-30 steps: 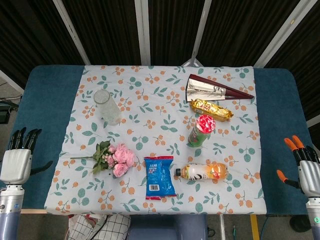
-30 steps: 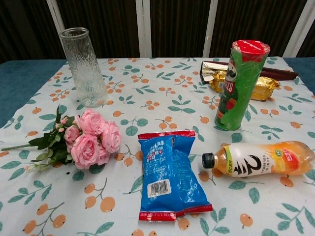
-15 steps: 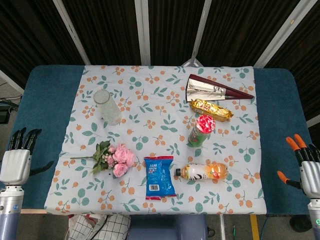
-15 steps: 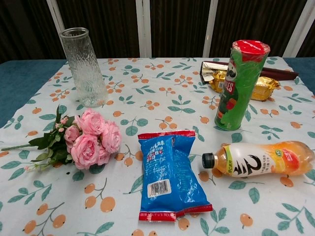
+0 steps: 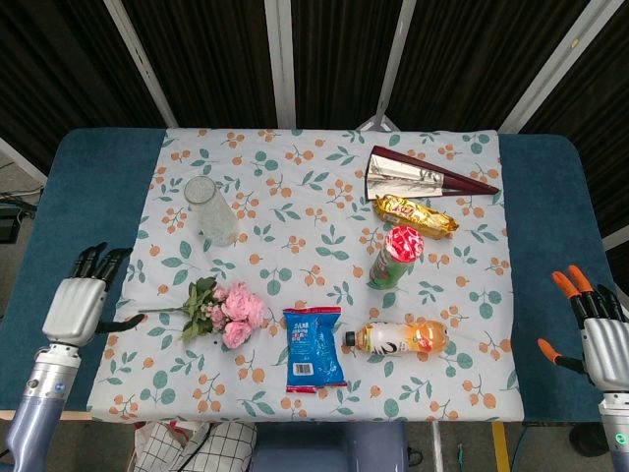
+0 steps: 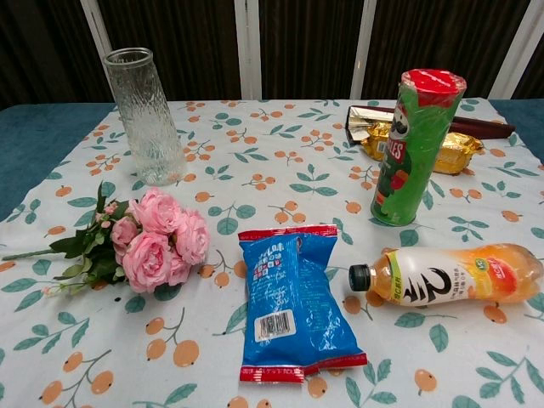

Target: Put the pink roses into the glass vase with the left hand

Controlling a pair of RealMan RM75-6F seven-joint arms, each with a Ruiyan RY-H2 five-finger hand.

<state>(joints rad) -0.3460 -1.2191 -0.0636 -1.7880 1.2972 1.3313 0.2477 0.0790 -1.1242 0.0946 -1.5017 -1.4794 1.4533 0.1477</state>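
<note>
A bunch of pink roses (image 5: 232, 312) (image 6: 157, 241) lies flat on the floral cloth at the front left, stems pointing left. The empty glass vase (image 5: 210, 208) (image 6: 145, 114) stands upright behind it. My left hand (image 5: 79, 300) hovers at the table's left edge, fingers apart and empty, a short way left of the stem tips. My right hand (image 5: 595, 334) hangs off the far right edge, fingers spread, holding nothing. Neither hand shows in the chest view.
A blue snack bag (image 5: 313, 346) and a lying juice bottle (image 5: 401, 338) sit right of the roses. A green crisp can (image 5: 395, 256) stands mid-right. A gold wrapped snack (image 5: 416, 213) and a folded fan (image 5: 425, 175) lie at the back right.
My left hand has moved right and slightly forward, toward the rose stems. The right hand has barely shifted. The objects stay where they were.
</note>
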